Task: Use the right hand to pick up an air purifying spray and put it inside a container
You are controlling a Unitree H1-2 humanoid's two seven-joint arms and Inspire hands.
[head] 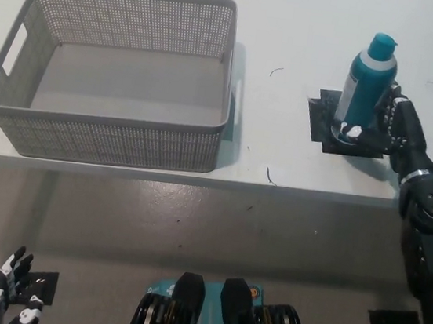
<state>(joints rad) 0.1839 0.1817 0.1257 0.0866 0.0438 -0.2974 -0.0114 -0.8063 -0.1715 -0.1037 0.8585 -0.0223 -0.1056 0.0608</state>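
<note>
Nearest the camera, down at the lower left below the table edge, the white left hand (6,294) hangs with its fingers spread, holding nothing. On the white table (295,37), at the right, the black right hand (390,128) wraps around the lower body of the air purifying spray (364,85), thumb at the front near the base and the other fingers behind the can. The teal can stands upright on a dark square mat (351,125), its cap pointing up. Well apart to the left sits the grey perforated basket (109,133), its bare floor visible with nothing lying inside. Its far wall runs close to the table's back region.
</note>
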